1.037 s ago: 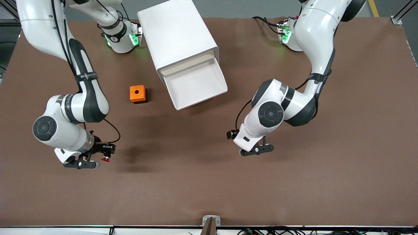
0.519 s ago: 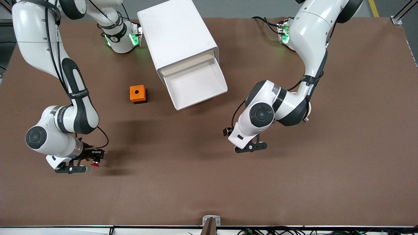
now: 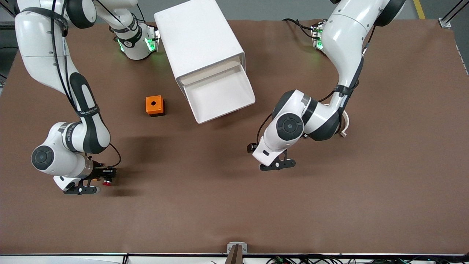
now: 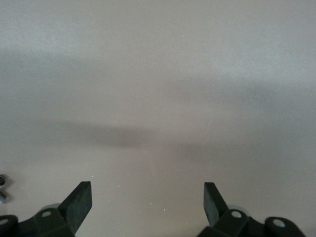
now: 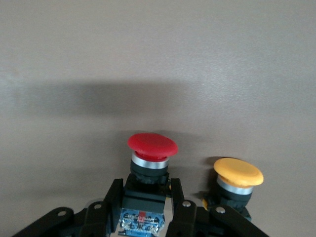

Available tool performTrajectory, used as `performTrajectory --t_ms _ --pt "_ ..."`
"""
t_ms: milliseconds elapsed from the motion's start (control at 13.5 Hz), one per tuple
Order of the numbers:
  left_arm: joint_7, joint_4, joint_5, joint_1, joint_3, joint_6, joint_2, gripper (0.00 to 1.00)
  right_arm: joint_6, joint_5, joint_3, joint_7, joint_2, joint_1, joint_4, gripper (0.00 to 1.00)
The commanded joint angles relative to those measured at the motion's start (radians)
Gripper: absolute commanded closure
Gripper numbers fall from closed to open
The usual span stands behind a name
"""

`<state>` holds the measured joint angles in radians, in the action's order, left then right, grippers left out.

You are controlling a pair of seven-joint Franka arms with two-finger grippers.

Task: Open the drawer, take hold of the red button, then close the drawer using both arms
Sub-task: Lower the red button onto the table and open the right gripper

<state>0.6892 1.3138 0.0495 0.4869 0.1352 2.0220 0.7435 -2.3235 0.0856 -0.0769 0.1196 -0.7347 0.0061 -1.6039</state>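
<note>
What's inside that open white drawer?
The drawer sticks out of the white cabinet, and the part showing has only its bare white bottom. Its back end, tucked inside the cabinet, is covered. The red button is outside, held in the right gripper.

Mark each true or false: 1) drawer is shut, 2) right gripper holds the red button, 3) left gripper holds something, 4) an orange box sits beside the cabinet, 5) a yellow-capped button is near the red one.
1) False: the drawer stands pulled out of the cabinet.
2) True: the right gripper is shut on the red button.
3) False: the left gripper is open and empty over bare table.
4) True: orange box.
5) True: yellow-capped button.
</note>
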Motion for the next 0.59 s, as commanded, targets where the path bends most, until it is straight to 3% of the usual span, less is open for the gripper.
performTrajectory --t_ms 0,74,148,222,370,519 --pt "0.001 0.002 -0.016 0.015 0.001 0.018 0.014 0.0 0.0 0.02 0.019 0.012 -0.02 -0.015 0.028 0.67" --pt "0.001 0.002 -0.016 0.021 0.0 0.02 0.022 0.0 0.003 0.02 0.019 0.015 -0.017 -0.015 0.032 0.53" --pt "0.001 0.002 -0.017 0.031 0.0 0.02 0.026 0.0 0.001 0.02 0.019 0.021 -0.015 -0.02 0.035 0.26" --pt "0.001 0.002 -0.016 0.033 0.0 0.02 0.027 0.0 0.0 0.016 0.019 0.026 -0.012 -0.02 0.047 0.15" --pt "0.001 0.001 -0.016 0.053 0.0 0.02 0.028 0.0 0.004 0.017 0.019 0.055 0.006 -0.017 0.064 0.0" --pt "0.001 0.002 -0.017 0.065 0.0 0.049 0.028 0.0 0.019 0.017 0.019 0.06 0.035 -0.015 0.074 0.0"
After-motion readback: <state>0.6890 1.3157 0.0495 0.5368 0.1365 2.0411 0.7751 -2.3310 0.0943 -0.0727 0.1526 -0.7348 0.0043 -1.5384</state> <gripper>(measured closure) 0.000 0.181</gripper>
